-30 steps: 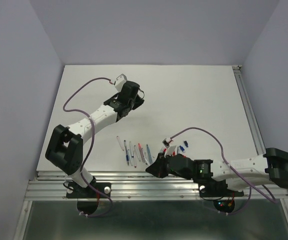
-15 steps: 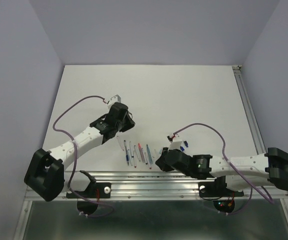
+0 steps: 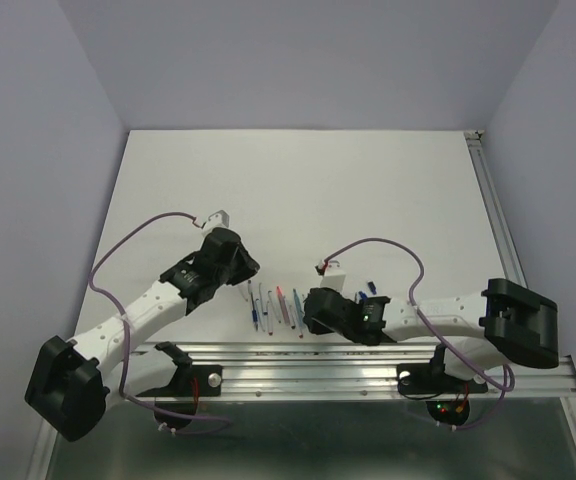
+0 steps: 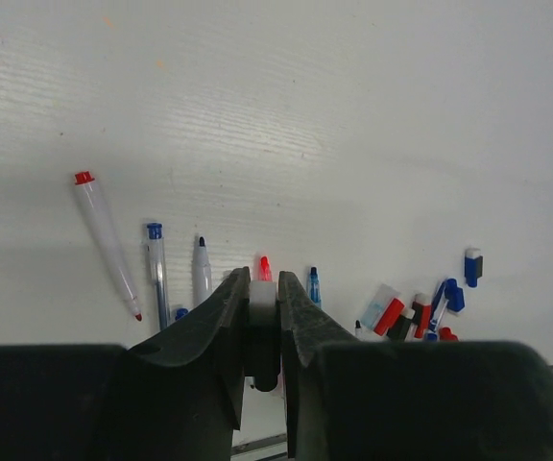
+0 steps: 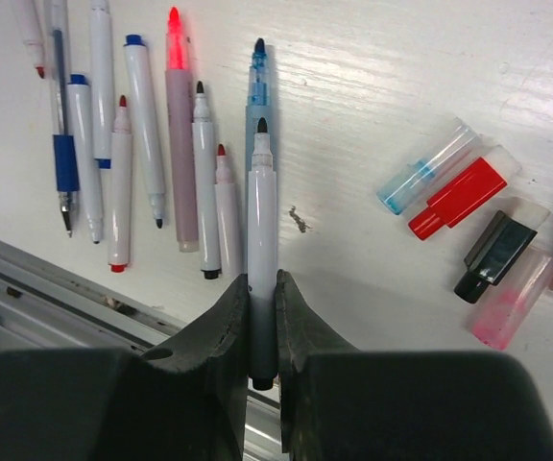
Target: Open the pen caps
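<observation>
- Left arm (image 3: 158, 300) runs from its base at the near-left corner diagonally out over the table (image 3: 368, 190). It sits low, with the wrist ending just left of the row of pens (image 3: 273, 305).
- Left gripper (image 4: 262, 280) has its fingers pinched on a black cap with a white end (image 4: 263, 296). A red tip pokes out just past it, but the tip belongs to a pen lying underneath.
- Right arm (image 3: 448, 315) has its elbow kicked out to the right. The forearm lies along the near edge, parallel to the rail (image 3: 298, 350).
- Right gripper (image 5: 262, 281) is clamped tight on a white pen (image 5: 262, 221), black tip bare and pointing away from the wrist, just above the pens lying there.
- The pen caps (image 5: 459, 197) are all off, most in a loose pile on the table just right of the row. I can see clear-blue, red, black and pink ones, some touching, and a black one is in the left gripper.
- Left wrist view shows the same pile to the right, with one blue cap (image 4: 473, 266) a bit apart.
- Any print on the barrels is too small to read.
</observation>
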Action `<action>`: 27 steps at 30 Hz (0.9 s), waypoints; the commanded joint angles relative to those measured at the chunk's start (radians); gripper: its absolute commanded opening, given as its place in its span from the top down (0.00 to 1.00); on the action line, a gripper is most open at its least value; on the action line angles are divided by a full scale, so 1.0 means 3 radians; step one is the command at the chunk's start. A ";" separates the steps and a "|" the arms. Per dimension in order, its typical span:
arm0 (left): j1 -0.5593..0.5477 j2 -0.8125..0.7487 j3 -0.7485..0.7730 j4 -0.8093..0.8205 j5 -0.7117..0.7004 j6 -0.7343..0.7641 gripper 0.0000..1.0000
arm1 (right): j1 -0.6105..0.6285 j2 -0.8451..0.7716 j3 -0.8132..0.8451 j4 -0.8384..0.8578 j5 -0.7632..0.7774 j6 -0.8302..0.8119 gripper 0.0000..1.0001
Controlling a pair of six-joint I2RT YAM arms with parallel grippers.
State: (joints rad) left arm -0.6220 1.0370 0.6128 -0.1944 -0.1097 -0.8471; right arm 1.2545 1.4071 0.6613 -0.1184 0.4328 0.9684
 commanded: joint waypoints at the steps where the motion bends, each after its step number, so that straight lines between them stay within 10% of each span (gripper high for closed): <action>1: -0.0018 -0.0143 -0.0008 -0.0058 -0.0084 0.0011 1.00 | -0.0040 0.0116 0.0173 -0.0086 -0.0021 -0.0027 0.87; 27: -0.0018 0.0010 0.0018 0.0065 0.0069 0.0016 1.00 | -0.0045 0.0295 0.0357 -0.0167 -0.0129 0.0019 0.66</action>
State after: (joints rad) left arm -0.6220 1.0378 0.6128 -0.2066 -0.1013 -0.8501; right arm 1.2438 1.5223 0.7120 -0.1394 0.3748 0.9653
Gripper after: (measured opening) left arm 0.262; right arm 0.336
